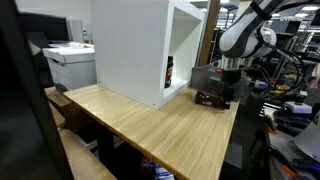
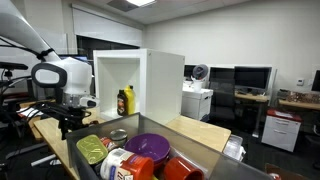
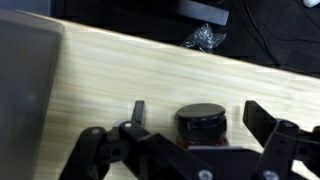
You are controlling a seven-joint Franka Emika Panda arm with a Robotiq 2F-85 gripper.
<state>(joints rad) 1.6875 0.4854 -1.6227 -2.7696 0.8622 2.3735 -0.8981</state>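
We see our gripper (image 3: 197, 108) wide open, its fingers on both sides of a dark round container (image 3: 202, 124) without touching it, which lies on its side on the wooden surface (image 3: 120, 70) near the open front of the white cabinet (image 1: 135, 50).

Pale wood table (image 1: 150, 125), grain showing, a satin sheen under the lights. On it stands the white cabinet (image 1: 130, 45), smooth matt panels. Beside the cabinet, the gripper (image 1: 229, 78) looks matt black plastic, and the round lid (image 3: 201, 120) is dark and dull. Inside the cabinet is a glossy bottle (image 1: 170, 72).
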